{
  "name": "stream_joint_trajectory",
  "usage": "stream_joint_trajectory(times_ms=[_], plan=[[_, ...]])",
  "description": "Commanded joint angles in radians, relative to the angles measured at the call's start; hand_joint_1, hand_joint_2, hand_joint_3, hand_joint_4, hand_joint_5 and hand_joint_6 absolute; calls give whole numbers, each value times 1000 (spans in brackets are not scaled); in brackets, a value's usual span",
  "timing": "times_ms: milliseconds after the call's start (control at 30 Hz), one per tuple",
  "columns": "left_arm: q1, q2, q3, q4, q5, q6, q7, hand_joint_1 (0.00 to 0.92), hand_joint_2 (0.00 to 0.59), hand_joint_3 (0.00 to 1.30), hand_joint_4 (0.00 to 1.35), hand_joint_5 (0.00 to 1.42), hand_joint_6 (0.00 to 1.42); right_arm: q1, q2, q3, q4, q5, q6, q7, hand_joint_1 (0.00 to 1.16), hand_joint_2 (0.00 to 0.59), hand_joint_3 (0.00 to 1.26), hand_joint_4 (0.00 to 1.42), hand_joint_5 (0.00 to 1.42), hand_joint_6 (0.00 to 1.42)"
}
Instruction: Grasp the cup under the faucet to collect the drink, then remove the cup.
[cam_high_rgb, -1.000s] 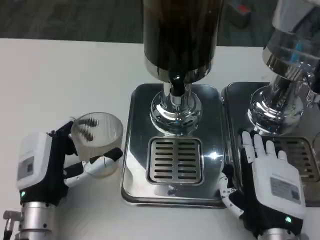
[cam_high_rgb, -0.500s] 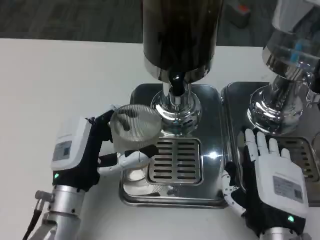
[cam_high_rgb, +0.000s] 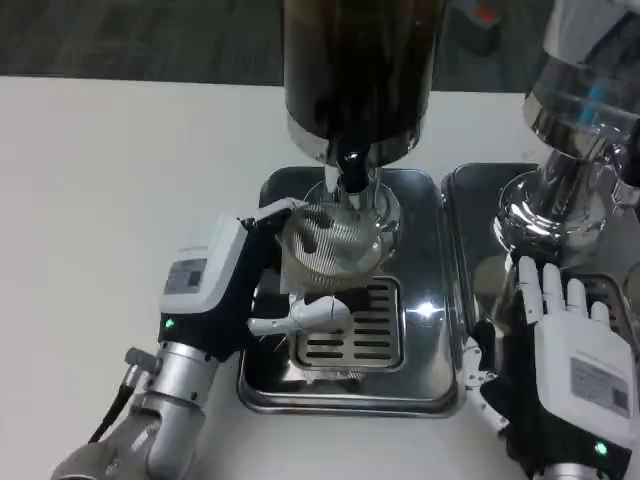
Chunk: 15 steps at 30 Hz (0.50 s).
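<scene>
From the head view, a white table (cam_high_rgb: 110, 200) runs back to a dark carpeted floor (cam_high_rgb: 130, 40). On it stand two chrome drip trays side by side: the left tray (cam_high_rgb: 430, 385) bears a dark drink dispenser (cam_high_rgb: 358, 70), the right tray (cam_high_rgb: 470, 215) a second clear dispenser (cam_high_rgb: 585, 90). The left hand (cam_high_rgb: 225, 290) grips the ribbed clear cup (cam_high_rgb: 330, 240), holding it above the slotted grate (cam_high_rgb: 350, 335), just under the faucet (cam_high_rgb: 350, 170). The right hand (cam_high_rgb: 575, 370) hovers flat, fingers apart, holding nothing, between the trays' front corners.

A clear ribbed cup (cam_high_rgb: 330, 240), a shiny silver slotted tray (cam_high_rgb: 350, 385), a white table (cam_high_rgb: 120, 180).
</scene>
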<state>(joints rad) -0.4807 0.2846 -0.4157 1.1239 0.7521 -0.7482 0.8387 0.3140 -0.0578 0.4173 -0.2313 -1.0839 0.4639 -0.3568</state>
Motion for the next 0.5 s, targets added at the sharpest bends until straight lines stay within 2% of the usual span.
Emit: stream_joint_trajectory(times_ms=[33, 200, 333, 500], plan=[[-36, -14, -26, 25, 8, 0, 10, 535, 90, 545, 671, 855, 888, 16, 11, -2, -18, -18, 14, -23, 370, 563, 33, 0, 0, 0], [-44, -18, -51, 46, 11, 17, 3, 527, 90, 537, 658, 837, 865, 16, 17, -4, -17, -13, 12, -21, 370, 563, 33, 0, 0, 0], [-62, -7, -79, 61, 23, 30, -29, 458, 88, 491, 589, 766, 772, 11, 19, -5, -11, -9, 10, -17, 370, 563, 33, 0, 0, 0], [-60, 12, -85, 62, 4, 31, -63, 213, 57, 332, 457, 677, 574, 6, 19, -6, -4, -1, 4, -11, 370, 563, 33, 0, 0, 0]])
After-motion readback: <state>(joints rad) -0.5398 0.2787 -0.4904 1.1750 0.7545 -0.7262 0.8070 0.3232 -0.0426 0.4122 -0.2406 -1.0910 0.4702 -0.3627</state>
